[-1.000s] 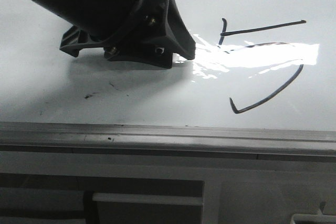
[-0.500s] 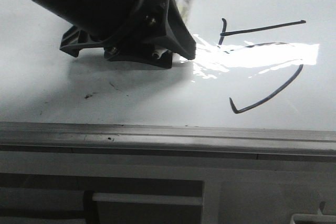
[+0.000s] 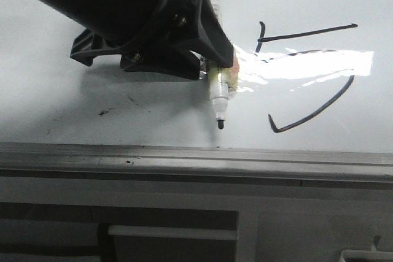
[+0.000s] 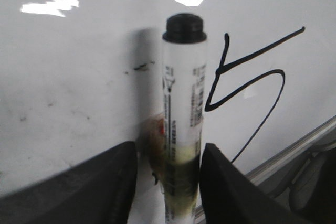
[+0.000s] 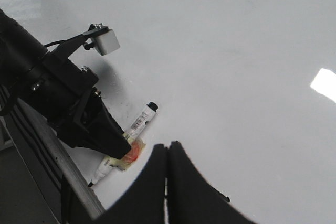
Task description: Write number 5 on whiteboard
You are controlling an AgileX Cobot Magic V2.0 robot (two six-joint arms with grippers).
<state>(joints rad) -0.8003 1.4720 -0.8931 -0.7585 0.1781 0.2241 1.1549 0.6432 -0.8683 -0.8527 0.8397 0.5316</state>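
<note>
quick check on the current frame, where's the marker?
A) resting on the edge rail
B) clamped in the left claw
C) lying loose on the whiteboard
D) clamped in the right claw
B: the marker sits clamped between the fingers of the left claw, beside the finished number 5 on the whiteboard; the right claw is shut with nothing between its fingers.

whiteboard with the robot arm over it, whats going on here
The left gripper holds a white marker over the whiteboard. A black number 5 is already drawn on the board, beside the marker. The marker lies low over the board; contact can't be judged. The right gripper is shut and empty, hovering apart from it.
</note>
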